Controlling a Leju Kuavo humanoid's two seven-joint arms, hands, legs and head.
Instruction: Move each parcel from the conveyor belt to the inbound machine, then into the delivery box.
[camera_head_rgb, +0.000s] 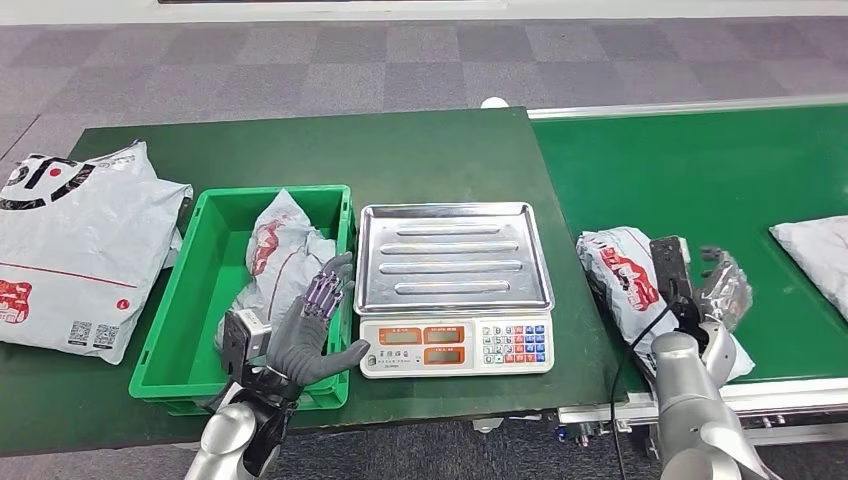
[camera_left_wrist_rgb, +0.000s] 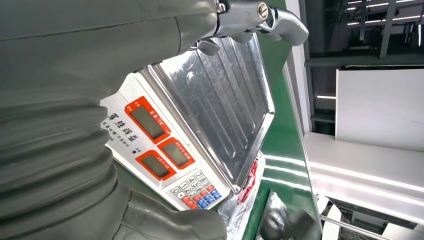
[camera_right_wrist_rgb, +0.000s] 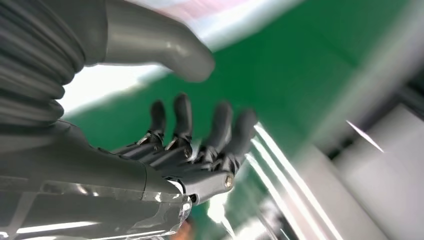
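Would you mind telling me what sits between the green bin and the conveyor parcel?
The scale, its steel tray bare, sits between the bin and the parcel in the head view.

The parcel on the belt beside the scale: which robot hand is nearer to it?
Right. The right robot hand hovers at the parcel, empty; the left robot hand is beyond the scale, over the green bin.

Scale (camera_head_rgb: 455, 290) as landmark, mid tabletop (camera_head_rgb: 420, 150). Its steel pan (camera_head_rgb: 454, 255) bare, open from above. Green crate (camera_head_rgb: 170, 340) touching the scale's left side; raised walls, a parcel (camera_head_rgb: 285, 260) lying inside. Left hand (camera_head_rgb: 310, 330), fingers spread, holding nothing, sits over the crate's wall nearest the scale. Big grey bag (camera_head_rgb: 75, 260) left of the crate. Behind the scale, bare green tabletop. Right of the scale, conveyor belt (camera_head_rgb: 700, 170): a wrapped parcel (camera_head_rgb: 625, 275) near its edge, right hand (camera_head_rgb: 705, 285) just beside it, another parcel (camera_head_rgb: 815, 255) farther right.
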